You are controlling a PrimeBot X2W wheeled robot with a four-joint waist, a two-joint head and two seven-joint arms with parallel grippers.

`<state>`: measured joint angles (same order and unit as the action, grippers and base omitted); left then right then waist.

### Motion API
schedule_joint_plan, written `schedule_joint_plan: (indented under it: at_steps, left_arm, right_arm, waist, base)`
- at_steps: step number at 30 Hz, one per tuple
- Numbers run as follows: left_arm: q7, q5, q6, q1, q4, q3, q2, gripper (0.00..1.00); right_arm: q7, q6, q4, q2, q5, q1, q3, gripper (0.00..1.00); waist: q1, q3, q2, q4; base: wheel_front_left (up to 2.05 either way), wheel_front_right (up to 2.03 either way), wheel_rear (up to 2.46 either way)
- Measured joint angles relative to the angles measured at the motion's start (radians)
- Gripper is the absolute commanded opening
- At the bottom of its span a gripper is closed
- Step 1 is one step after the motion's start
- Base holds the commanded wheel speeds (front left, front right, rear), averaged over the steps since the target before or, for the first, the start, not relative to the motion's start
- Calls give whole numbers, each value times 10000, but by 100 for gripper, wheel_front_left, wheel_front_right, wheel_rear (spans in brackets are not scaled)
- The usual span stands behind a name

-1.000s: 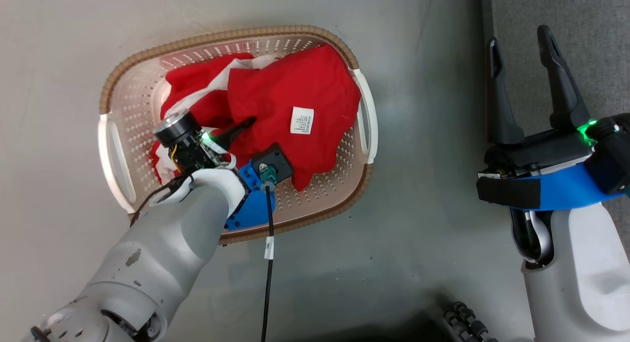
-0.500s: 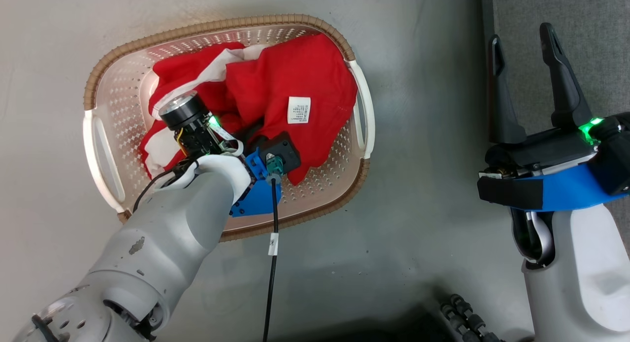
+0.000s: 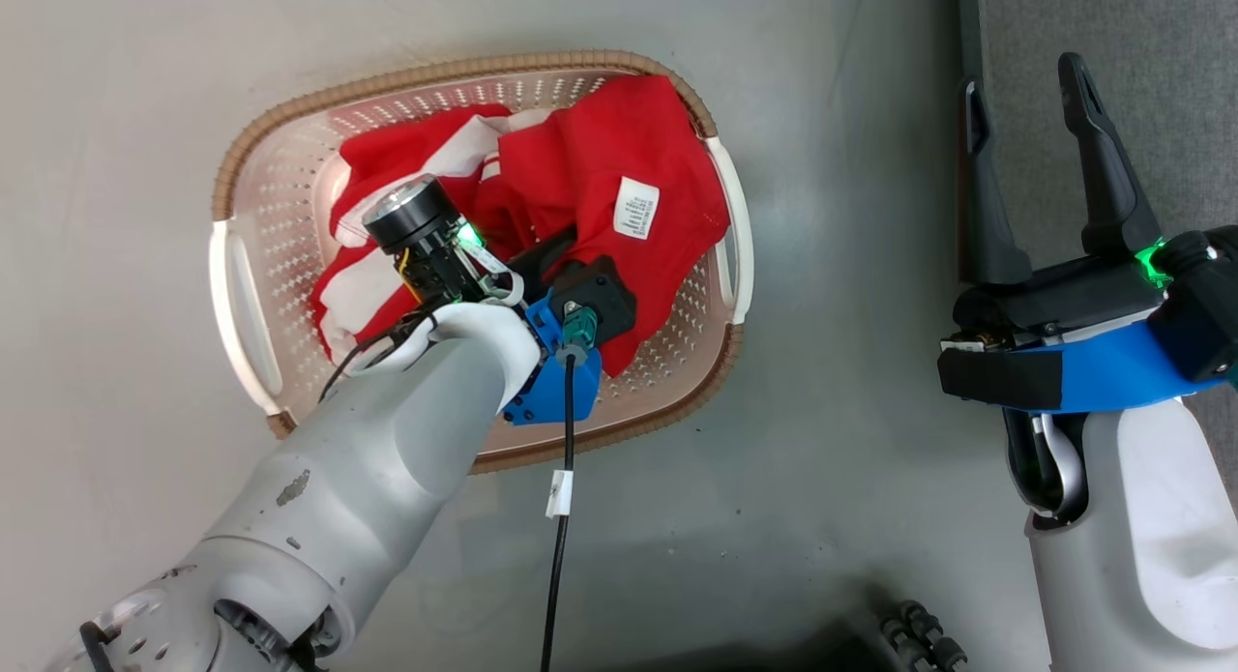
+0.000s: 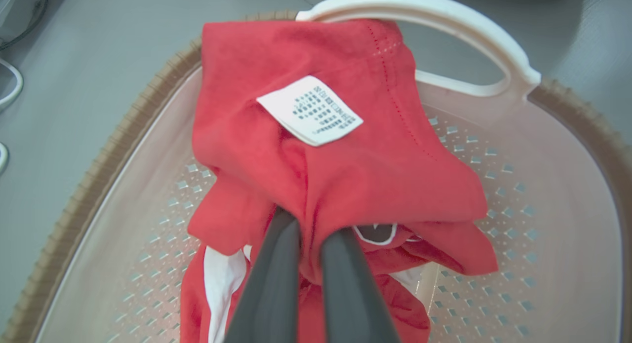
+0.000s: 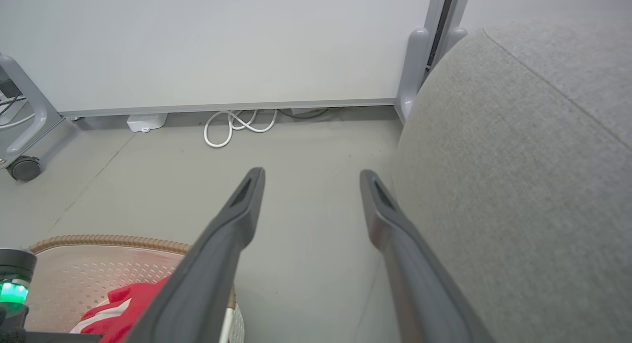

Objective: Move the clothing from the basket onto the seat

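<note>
The left gripper (image 4: 308, 224), two long, smooth, dark fingers, is pinching a fold of the bright red fabric clothing (image 4: 345, 175). The fingers are standing almost together, with only cloth between them. The soft fabric is gathering into creases at the fingertips.

A white rectangular sewn-in tag (image 4: 309, 110) is facing up on this garment. It is carrying several lines of small dark print, too small to read. A row of fine stitch holes is running near the garment's edge. Beneath it, a second red garment with white stripes (image 3: 387, 266) is lying crumpled.

All the clothing is lying inside the cream-white perforated plastic basket (image 3: 319, 97) with its brown woven-look rim. One red corner is resting against the rim beside a white handle (image 4: 444, 12). The basket is standing on the smooth grey floor (image 3: 822, 459).

The right gripper (image 3: 1020, 77) is hovering with its fingers spread wide, holding nothing, at the rounded edge of the large grey fabric-upholstered seat (image 5: 518, 160). A stitched seam is crossing the seat's coarse weave. The seat is standing well apart from the basket.

Farther off, a looped white cable (image 5: 237, 126) is lying at the foot of a pale wall panel.
</note>
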<state>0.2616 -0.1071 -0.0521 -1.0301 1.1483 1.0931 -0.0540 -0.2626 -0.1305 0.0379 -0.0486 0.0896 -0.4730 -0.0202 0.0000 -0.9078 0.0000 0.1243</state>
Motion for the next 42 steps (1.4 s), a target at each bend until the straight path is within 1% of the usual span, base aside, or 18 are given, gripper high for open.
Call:
schedule_joint_plan:
  at_steps: [7,11,19,32,42]
  left_arm:
    - [0,-401,88,461,-913,-428,2,0]
    - [0,-506,121,680,-1312,-575,8,0]
    - [0,-617,196,1375,-2263,-1074,4,0]
    - [0,-585,205,2476,-3929,-2090,-178,0]
    - [0,-531,105,2904,-4964,-3060,-385,0]
  right_arm:
    - [0,0,176,2,-121,13,0,100]
    - [0,0,272,2,-188,26,-2,100]
    - [0,0,520,2,-364,241,48,100]
    - [0,0,936,2,-430,974,111,100]
    - [0,-2,1193,4,-230,1568,100,100]
  waist:
    - [0,541,0,-315]
    - [0,813,0,-454]
    - [-1,1686,0,-869]
    - [-1,3552,0,-1435]
    - [-2,5005,1,-1649]
  base:
    - [0,0,0]
    - [0,0,0]
    - [0,0,0]
    - [0,0,0]
    - [0,0,0]
